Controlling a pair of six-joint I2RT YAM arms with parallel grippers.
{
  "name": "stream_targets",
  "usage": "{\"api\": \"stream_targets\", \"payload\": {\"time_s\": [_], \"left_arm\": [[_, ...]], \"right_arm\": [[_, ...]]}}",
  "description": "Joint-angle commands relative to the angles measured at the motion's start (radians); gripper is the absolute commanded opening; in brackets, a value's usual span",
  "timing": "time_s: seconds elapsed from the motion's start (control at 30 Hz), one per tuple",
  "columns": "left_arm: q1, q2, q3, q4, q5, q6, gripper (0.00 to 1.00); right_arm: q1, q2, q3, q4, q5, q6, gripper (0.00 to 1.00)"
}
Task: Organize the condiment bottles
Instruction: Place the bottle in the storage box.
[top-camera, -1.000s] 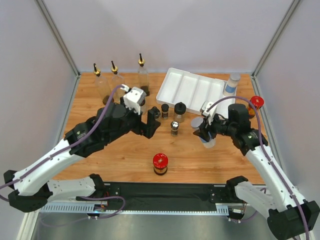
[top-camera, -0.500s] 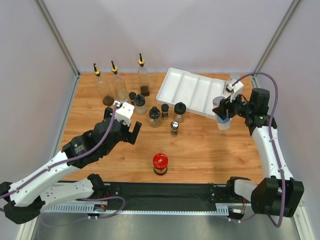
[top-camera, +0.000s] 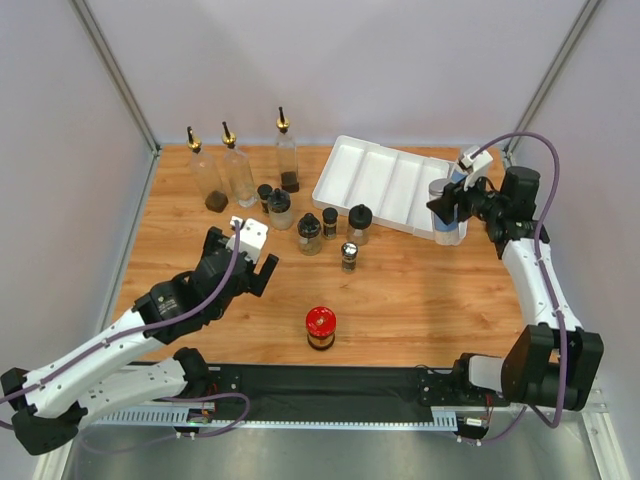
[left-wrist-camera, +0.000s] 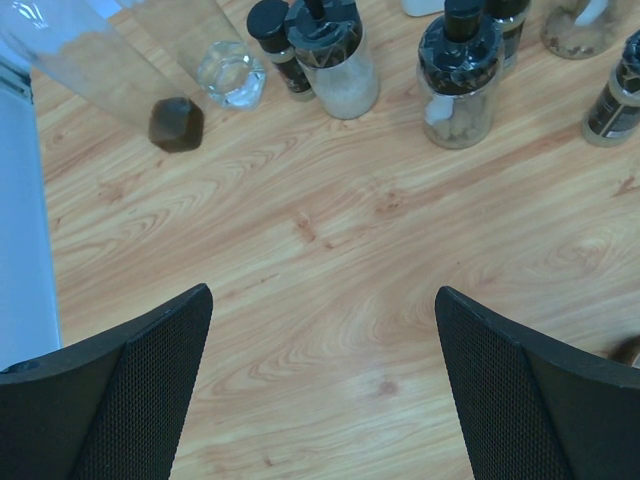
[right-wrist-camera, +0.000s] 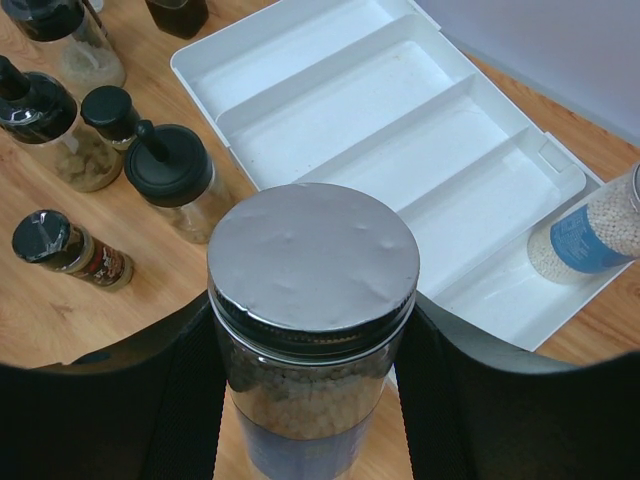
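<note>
Landmark: the white divided tray (top-camera: 378, 178) lies at the back right of the wooden table (top-camera: 430, 300). All places below are given from it, as seen in the top view.

Right arm: the right gripper (right-wrist-camera: 312, 335) is clenched on the silver-lidded jar (right-wrist-camera: 312, 258), with one finger on each side of the glass just below the lid.

Held item: the silver-lidded jar is upright, carries a blue label and holds pale granules. It sits at the tray's near right corner. Whether its base rests on anything cannot be told.

Second jar: a blue-labelled jar (right-wrist-camera: 588, 232) is at the tray's right end. Whether it is in the last compartment or just beside it cannot be told.

Left arm: the left gripper (left-wrist-camera: 322, 295) has its fingers spread wide with nothing between them. It is over bare wood, well apart from the tray on its near left.

Back row: three tall pourer bottles (top-camera: 236, 168) stand upright in a line to the left of the tray.

Cluster: the black-capped jars (top-camera: 309, 234) stand grouped from close by the tall pourer bottles to just in front of the tray's near left corner.

Front of cluster: a small shaker (top-camera: 349, 256) stands on the near side of the group, near the tray's near left corner.

Outlier: a red-lidded jar (top-camera: 320, 327) stands alone, well apart from the tray and towards the table's near edge.
</note>
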Motion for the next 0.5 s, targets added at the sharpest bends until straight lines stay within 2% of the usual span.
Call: {"api": "stream_targets", "payload": {"time_s": [0.0, 0.47], "left_arm": [[0.008, -0.016, -0.014, 0.048, -0.031, 0.022, 1.00], [0.014, -0.028, -0.043, 0.046, -0.054, 0.003, 1.00]], "right_arm": [[-0.005, 0.013, 0.046, 0.144, -0.013, 0.034, 0.24], [-0.008, 0.100, 0.058, 0.327, -0.024, 0.102, 0.24]]}}
